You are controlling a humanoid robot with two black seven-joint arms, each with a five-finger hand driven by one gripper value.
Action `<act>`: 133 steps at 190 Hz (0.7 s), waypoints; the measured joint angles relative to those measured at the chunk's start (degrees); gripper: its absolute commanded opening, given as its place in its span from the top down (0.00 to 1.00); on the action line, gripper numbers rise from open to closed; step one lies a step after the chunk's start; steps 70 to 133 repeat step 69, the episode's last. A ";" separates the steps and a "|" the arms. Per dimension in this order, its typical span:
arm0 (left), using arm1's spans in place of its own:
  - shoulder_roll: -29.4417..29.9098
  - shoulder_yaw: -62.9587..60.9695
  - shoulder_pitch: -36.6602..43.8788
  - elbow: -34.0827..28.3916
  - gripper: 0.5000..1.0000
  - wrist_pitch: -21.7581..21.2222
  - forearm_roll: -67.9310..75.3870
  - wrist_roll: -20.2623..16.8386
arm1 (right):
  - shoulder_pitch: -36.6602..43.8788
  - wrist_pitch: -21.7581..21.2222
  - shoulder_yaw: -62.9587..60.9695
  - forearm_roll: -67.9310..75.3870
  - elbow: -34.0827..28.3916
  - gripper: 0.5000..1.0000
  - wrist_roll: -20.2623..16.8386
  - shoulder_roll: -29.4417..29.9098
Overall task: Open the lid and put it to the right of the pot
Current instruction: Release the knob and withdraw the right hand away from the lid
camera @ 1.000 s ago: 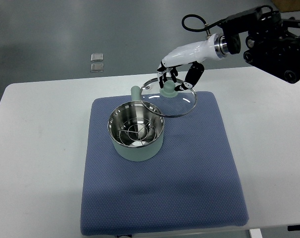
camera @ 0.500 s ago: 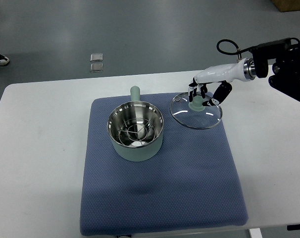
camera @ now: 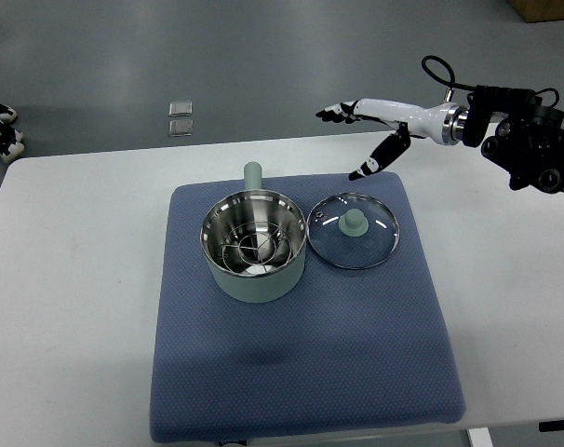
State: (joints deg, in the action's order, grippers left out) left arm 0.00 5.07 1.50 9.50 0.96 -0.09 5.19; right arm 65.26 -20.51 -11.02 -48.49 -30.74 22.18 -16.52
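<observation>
White table (camera: 77, 279) with rounded corners, filling the lower part of the view. Blue textured mat (camera: 301, 372) laid on its middle. Beyond the table's far edge, grey floor (camera: 217, 56), smooth, with soft reflections. 2 small square metal floor plates (camera: 181, 118) beyond the table's far edge. Brown box corner (camera: 547, 9) far right of the table. Shoes (camera: 1, 126) past its left end.

The glass lid (camera: 354, 230), steel-rimmed with a pale green knob, lay flat, knob up, just right of the pot (camera: 256, 246). The pale green pot stood open, a wire rack inside, its handle pointing away.
</observation>
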 measured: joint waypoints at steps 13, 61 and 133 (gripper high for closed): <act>0.00 -0.03 0.01 0.02 0.00 0.00 0.00 0.00 | -1.71 -3.15 -1.39 12.61 3.91 0.14 -4.80 1.93; 0.00 -0.06 0.00 0.02 0.00 -0.02 0.00 0.02 | -7.41 -5.04 -3.04 49.63 8.04 0.13 -16.61 7.35; 0.00 -0.06 0.00 -0.03 0.00 -0.02 0.00 0.03 | -8.13 -5.08 -3.96 51.20 8.06 0.13 -16.60 8.01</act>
